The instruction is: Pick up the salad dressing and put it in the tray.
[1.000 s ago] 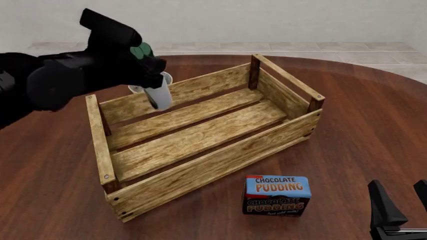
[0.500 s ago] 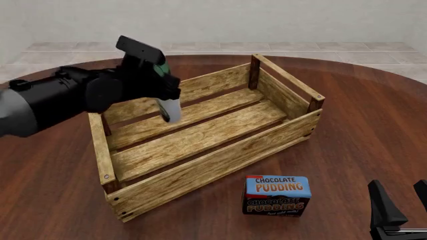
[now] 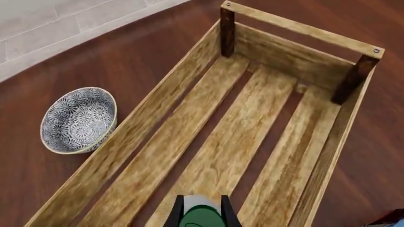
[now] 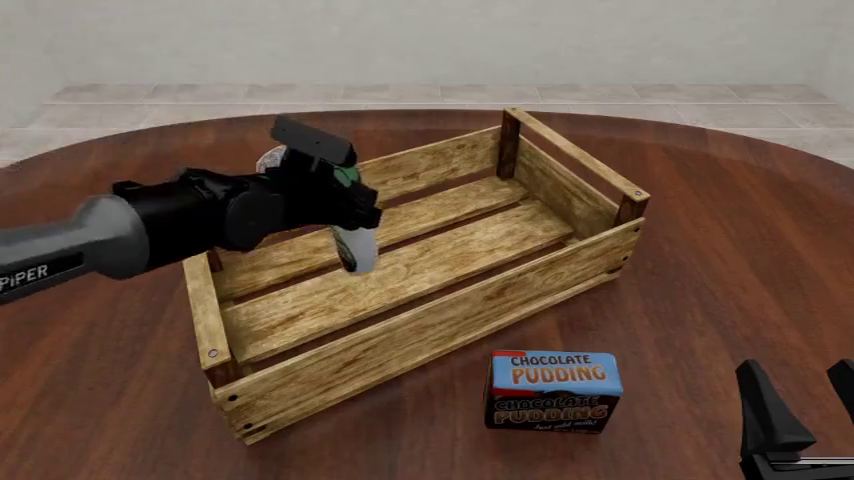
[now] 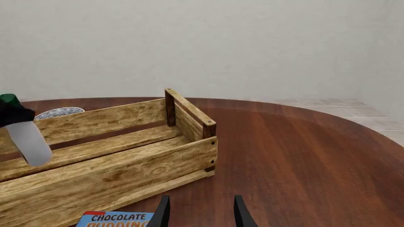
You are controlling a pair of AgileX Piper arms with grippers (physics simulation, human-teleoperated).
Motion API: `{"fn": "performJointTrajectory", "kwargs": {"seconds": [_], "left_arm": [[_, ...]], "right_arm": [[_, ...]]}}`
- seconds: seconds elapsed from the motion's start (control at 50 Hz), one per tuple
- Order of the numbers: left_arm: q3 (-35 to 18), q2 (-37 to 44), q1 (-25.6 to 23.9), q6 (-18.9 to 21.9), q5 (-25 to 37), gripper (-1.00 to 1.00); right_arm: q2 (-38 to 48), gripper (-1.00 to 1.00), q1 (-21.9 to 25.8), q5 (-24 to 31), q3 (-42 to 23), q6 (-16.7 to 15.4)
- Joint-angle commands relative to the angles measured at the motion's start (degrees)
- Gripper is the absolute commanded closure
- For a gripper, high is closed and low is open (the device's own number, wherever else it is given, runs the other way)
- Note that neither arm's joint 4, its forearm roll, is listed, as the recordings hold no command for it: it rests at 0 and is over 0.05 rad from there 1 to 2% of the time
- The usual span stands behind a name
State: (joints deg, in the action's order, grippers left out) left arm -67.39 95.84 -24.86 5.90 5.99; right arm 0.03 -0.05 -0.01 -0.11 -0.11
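1. Since the earlier frames, left gripper (image 4: 350,212) has come down and forward from above the tray's far-left corner to over its inside, carrying the salad dressing (image 4: 355,249) lower with it.
2. Left jaws pinch the bottle at its green cap and neck; white body hangs below, tilted, bottom end still in the air, clear above the slats.
3. Left wrist view: green cap (image 3: 202,218) sits between the 2 dark fingers (image 3: 174,216), slatted floor of the tray (image 3: 189,118) runs ahead of it.
4. Tray (image 4: 441,320) sits mid-worktop, angled, dark corner posts upright, nothing else inside it.
5. Bottle is over the tray's left half, about midway between the far wall and the near wall.
6. Bowl (image 3: 79,119), blue-patterned, stands on the worktop (image 4: 721,230) just outside the tray's far long wall; front view shows only a sliver behind the left arm.
7. Pudding box (image 4: 554,390) stands on the worktop near the tray's front wall, not touching it.
8. Right gripper (image 4: 798,425) is low at the front-right edge, well apart from the tray; jaws spread, holding nothing.
9. Right wrist view: both fingertips (image 5: 162,213) apart, pudding box (image 5: 117,219) edge and tray (image 5: 113,175) ahead, bottle (image 5: 28,142) seen at the far side.
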Motion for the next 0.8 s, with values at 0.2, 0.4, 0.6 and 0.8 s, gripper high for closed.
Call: {"fn": "performJointTrajectory", "kwargs": {"seconds": [0.2, 0.4, 0.6, 0.8], "left_arm": [[0.8, 4.7, -0.1, 0.5, -3.3, 1.00], [1.0, 7.6, -0.2, 0.1, -4.8, 1.00], [1.2, 9.8, 0.0, 0.1, -5.9, 1.00], [1.1, 10.9, -0.3, 0.1, -6.1, 1.00]], "right_arm": [[0.0, -1.00, 0.0, 0.0, 0.0, 0.0], [0.0, -1.00, 0.0, 0.0, 0.0, 0.0], [0.0, -1.00, 0.0, 0.0, 0.0, 0.0], [0.0, -1.00, 0.0, 0.0, 0.0, 0.0]]}}
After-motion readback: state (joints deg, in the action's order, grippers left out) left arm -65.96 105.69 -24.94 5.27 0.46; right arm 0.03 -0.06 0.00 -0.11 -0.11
